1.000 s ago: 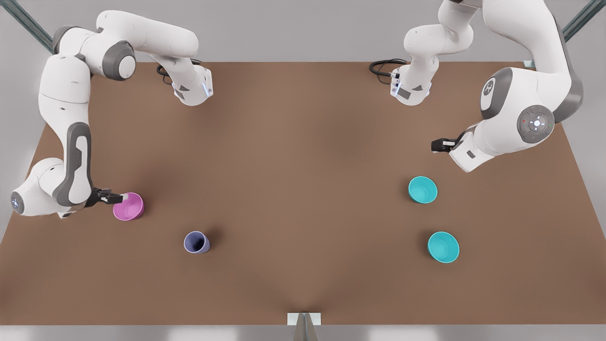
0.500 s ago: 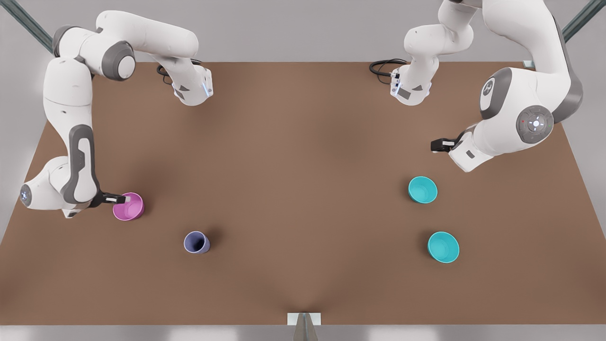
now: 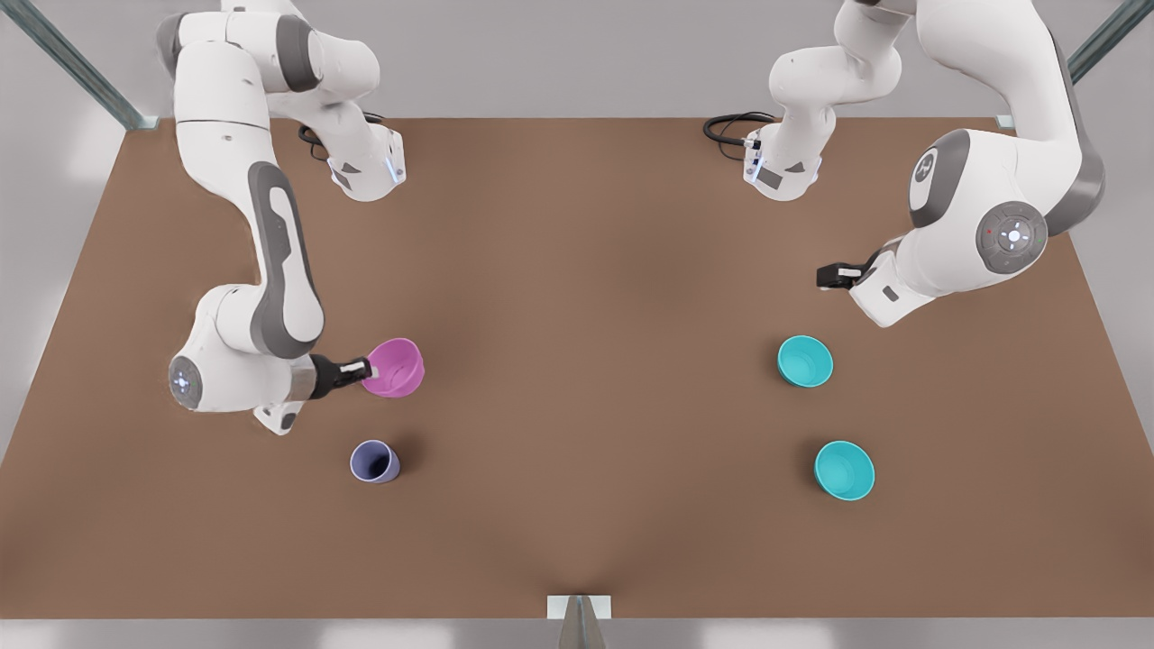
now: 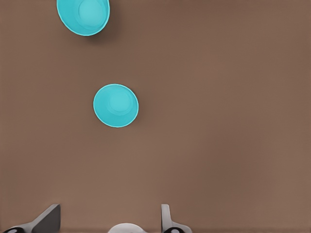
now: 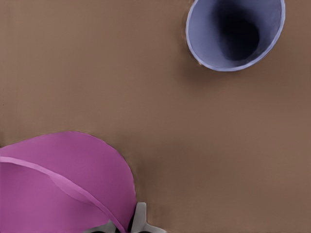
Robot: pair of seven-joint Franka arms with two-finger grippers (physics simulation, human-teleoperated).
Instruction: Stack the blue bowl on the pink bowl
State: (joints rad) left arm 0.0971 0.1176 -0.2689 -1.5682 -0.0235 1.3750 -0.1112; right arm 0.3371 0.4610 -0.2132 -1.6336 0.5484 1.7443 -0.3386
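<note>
The pink bowl (image 3: pixel 397 367) hangs tilted at the front view's left, held by its rim in my right gripper (image 3: pixel 365 368), which is shut on it. In the right wrist view the pink bowl (image 5: pixel 63 189) sits at my right gripper (image 5: pixel 127 224). The blue bowl (image 3: pixel 805 361) stands upright on the table at the front view's right. My left gripper (image 3: pixel 825 275) hovers open and empty behind it, a short way off. In the left wrist view the blue bowl (image 4: pixel 115 105) lies ahead of my left gripper (image 4: pixel 107 221).
A second, brighter turquoise bowl (image 3: pixel 845 470) stands nearer the front edge, also the turquoise bowl (image 4: pixel 83 14) in the left wrist view. A lavender-grey cup (image 3: pixel 374 461) stands just in front of the pink bowl, the cup (image 5: pixel 235 34) in the right wrist view. The brown table (image 3: pixel 586 315) spreads between the two sides.
My right gripper closed on the pink bowl's rim and carried it toward the table's middle, rightward in the front view. The left arm has barely moved.
</note>
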